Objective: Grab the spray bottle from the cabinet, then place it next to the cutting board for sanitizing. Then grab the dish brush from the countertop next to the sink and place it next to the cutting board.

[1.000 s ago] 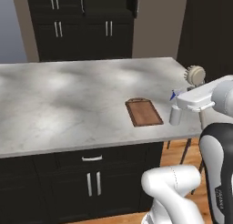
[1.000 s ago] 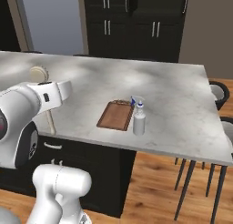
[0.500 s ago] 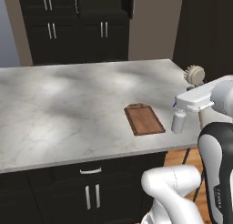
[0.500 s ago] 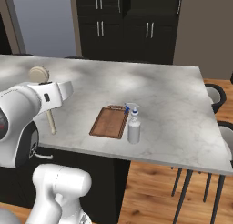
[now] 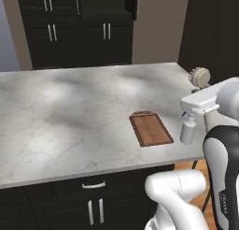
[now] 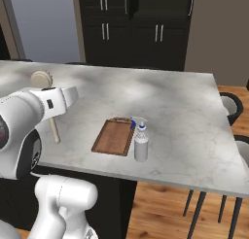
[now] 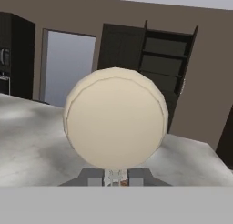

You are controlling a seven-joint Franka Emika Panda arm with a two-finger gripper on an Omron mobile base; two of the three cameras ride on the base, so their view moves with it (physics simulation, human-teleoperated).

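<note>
Dish brush held up over the bench, spray bottle already beside the board.

The fingers (image 7: 115, 176) are clamped on the dish brush (image 7: 115, 118), whose round cream head stands up before the hand camera, its pale stick handle hanging below the arm in the right base view. On the marble bench (image 5: 70, 112) the cutting board (image 5: 151, 128) lies flat near the front edge. The spray bottle (image 6: 140, 142) stands upright just beside the board's long side.
</note>
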